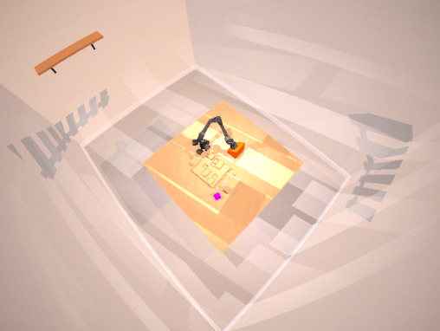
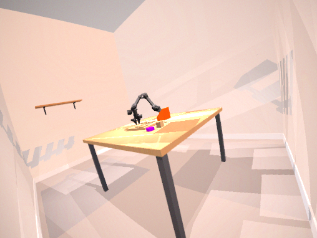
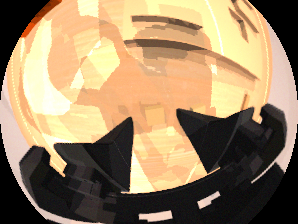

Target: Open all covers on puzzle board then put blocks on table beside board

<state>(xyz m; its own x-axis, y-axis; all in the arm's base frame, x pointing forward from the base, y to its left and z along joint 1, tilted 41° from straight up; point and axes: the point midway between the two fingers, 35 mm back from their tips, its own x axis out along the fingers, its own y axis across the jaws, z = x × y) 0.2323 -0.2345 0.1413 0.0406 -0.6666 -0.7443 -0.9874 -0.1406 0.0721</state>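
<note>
The puzzle board (image 1: 199, 172) (image 3: 225, 45) lies on the table with raised cover and well outlines. The covers are too small and washed out for me to tell which are open. My gripper (image 1: 203, 150) (image 2: 136, 123) (image 3: 155, 115) is open, low over the table just off the board's edge. A small pale square block (image 3: 155, 114) shows between and just beyond the fingertips in the wrist view, not gripped. A purple block (image 1: 217, 196) (image 2: 150, 128) and a brown block (image 1: 226, 190) (image 2: 160, 124) rest on the table off the board, on the side away from the gripper.
The orange arm base (image 1: 236, 150) (image 2: 164, 114) stands beside the board. A small pale piece (image 1: 234, 174) lies near the board's right corner. Strong light stripes and shadows cross the wooden table (image 1: 223, 236) (image 2: 125, 144). A wooden rail (image 1: 69, 53) (image 2: 58, 104) is on the wall.
</note>
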